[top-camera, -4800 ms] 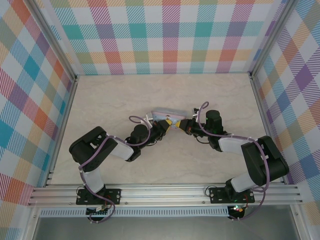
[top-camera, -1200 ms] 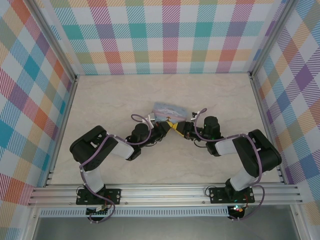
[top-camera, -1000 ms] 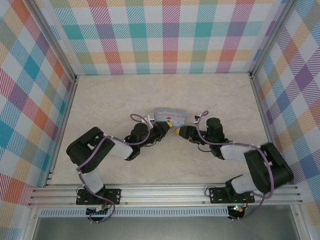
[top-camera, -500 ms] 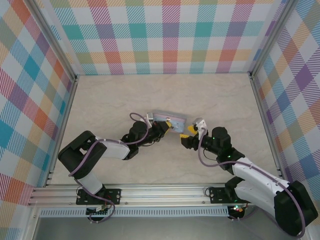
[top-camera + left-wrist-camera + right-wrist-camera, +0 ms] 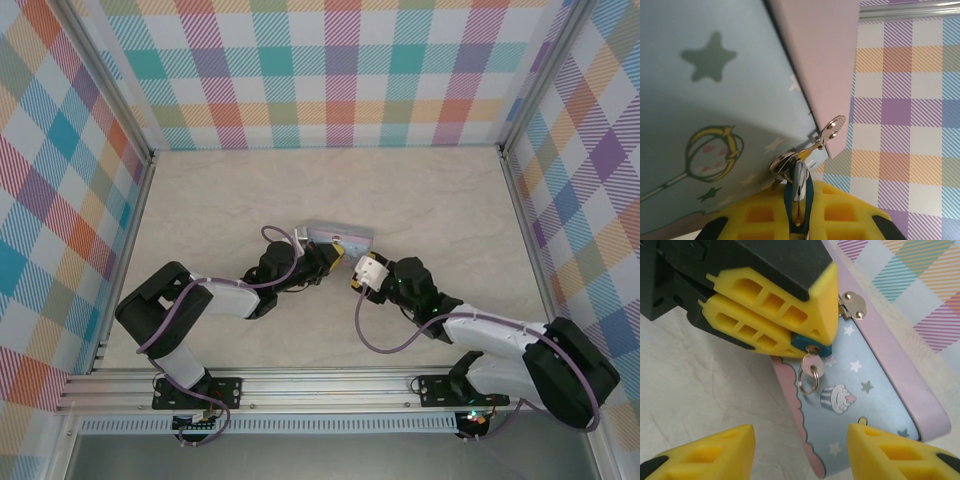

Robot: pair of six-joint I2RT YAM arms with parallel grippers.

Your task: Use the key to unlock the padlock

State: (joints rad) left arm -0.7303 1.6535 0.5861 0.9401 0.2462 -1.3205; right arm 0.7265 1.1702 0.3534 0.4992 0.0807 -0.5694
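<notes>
My left gripper (image 5: 816, 338) is shut on a small teal padlock (image 5: 807, 344), pinched between its yellow fingertips over the blue cartoon tin (image 5: 875, 390). A silvery key (image 5: 815, 363) sticks in the padlock's underside, and a key ring (image 5: 808, 380) hangs from it. In the left wrist view the padlock (image 5: 809, 191) sits between the pads, with a silvery strip across it and a ring above. My right gripper (image 5: 800, 455) is open, apart from the key and a little short of it, with nothing between its fingers. From above, the left gripper (image 5: 335, 253) and right gripper (image 5: 355, 281) meet beside the tin (image 5: 340, 232).
The tin lies near the middle of the pale marble table (image 5: 430, 190), its pink rim (image 5: 790, 390) toward the back. A small silver plate with two rivets (image 5: 852, 305) is on its edge. Checked walls (image 5: 330, 70) close off the back and both sides.
My right arm has swung left and in toward the tin and the left gripper, its wrist turned. The left gripper has held still, shut on the padlock.
</notes>
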